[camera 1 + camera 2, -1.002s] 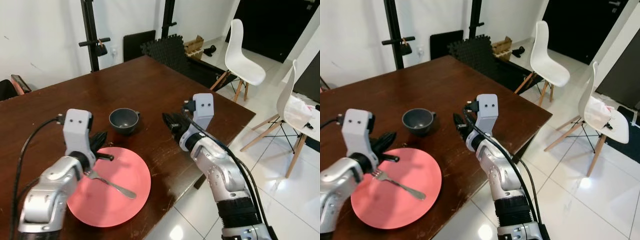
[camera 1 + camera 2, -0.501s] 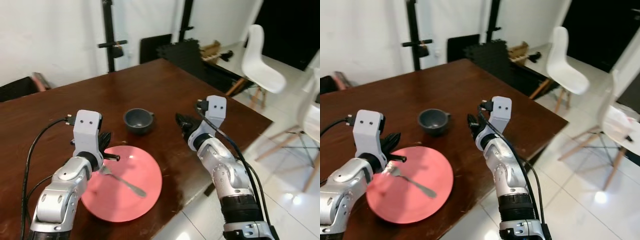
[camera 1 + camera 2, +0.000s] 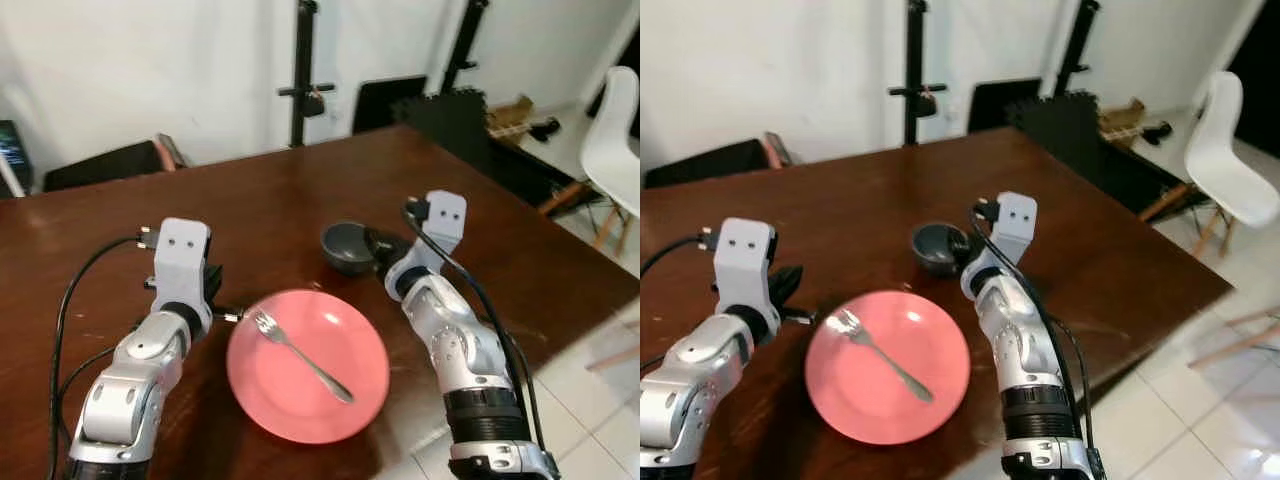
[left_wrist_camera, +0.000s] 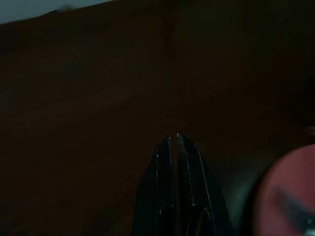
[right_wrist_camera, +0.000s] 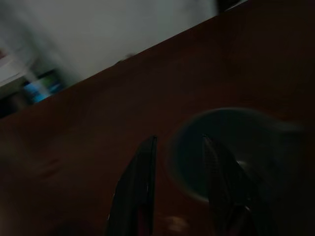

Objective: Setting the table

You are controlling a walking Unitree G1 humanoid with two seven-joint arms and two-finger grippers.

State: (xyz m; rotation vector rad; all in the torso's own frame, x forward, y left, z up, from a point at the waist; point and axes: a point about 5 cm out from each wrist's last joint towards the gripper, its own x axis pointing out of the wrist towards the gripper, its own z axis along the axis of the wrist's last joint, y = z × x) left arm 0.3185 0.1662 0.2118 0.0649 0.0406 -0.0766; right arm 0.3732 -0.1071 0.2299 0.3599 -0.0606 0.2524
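A pink plate [image 3: 345, 410] lies near the front edge of the brown wooden table [image 3: 250, 200], with a metal fork [image 3: 300, 342] resting on it. Just behind the plate stands a small grey bowl [image 3: 345, 246]. My left gripper [image 4: 176, 140] is shut and empty, low over the wood just off the plate's left rim [image 4: 290, 196]. My right gripper [image 3: 383, 245] is open right beside the bowl's right side. In the right wrist view the bowl [image 5: 236, 147] sits just past the fingertips [image 5: 147, 147].
The table's right edge drops to a white tiled floor where a white chair [image 3: 1230, 150] stands. Black stands [image 3: 305, 70] and dark foam mats [image 3: 470, 110] line the white wall behind the table. A dark low object [image 3: 110, 165] sits at the back left.
The camera has swung left, shifting the whole scene right. My right gripper has closed in on the bowl from its right. The left gripper stays beside the plate.
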